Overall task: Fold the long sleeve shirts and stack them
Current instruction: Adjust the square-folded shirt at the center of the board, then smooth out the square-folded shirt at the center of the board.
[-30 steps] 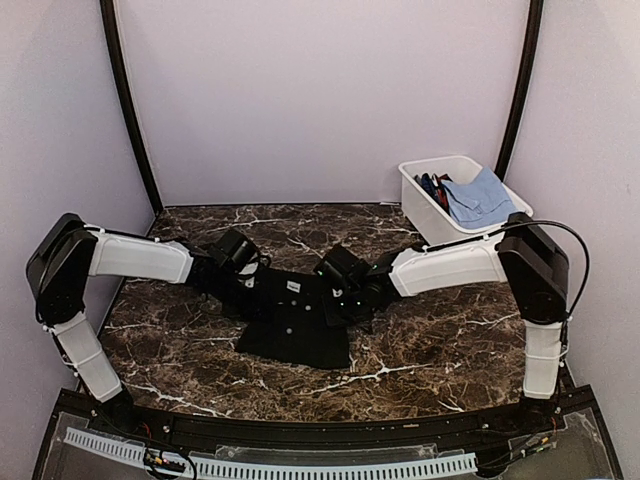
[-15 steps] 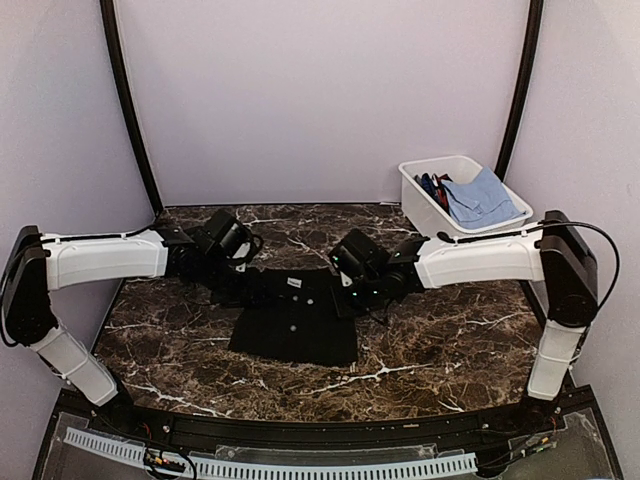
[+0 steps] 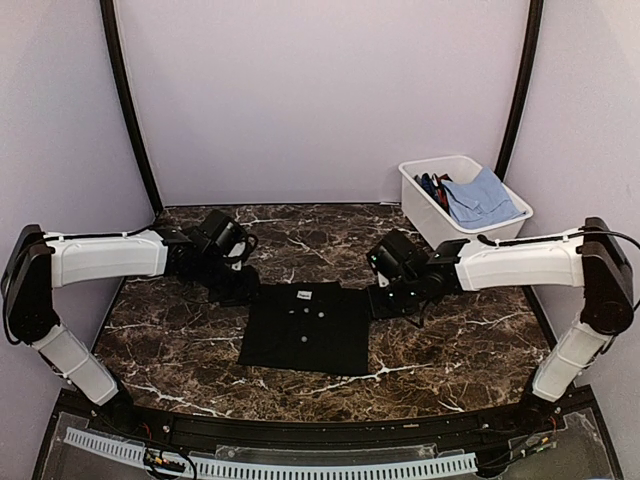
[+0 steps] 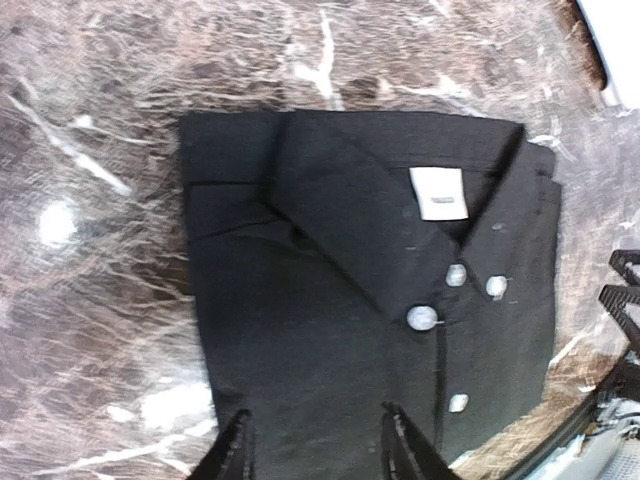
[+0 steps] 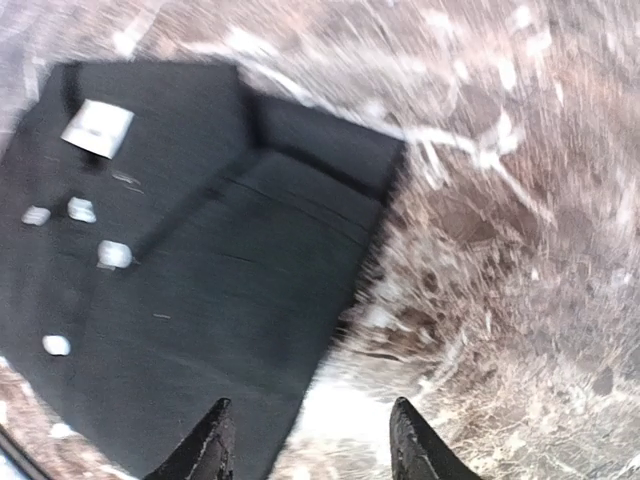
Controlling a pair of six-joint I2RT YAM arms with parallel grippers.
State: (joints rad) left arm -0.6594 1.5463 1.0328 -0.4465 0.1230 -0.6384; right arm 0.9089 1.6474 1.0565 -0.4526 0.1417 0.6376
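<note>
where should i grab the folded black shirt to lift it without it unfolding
The black shirt lies flat, a folded rectangle, so probably pinch its two side edges, coming in low: left pincer from its left, right pincer from its right, holding the layers together.

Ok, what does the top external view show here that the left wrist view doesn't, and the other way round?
Only the top external view: the whole right gripper beside the shirt's right edge, and the white bin at the far right holding a blue cloth. Only the left wrist view: the left gripper close up, fingers parted with nothing between them, and the collar flap in detail. Both: the black shirt lying folded on the marble table, with its white label and buttons.
</note>
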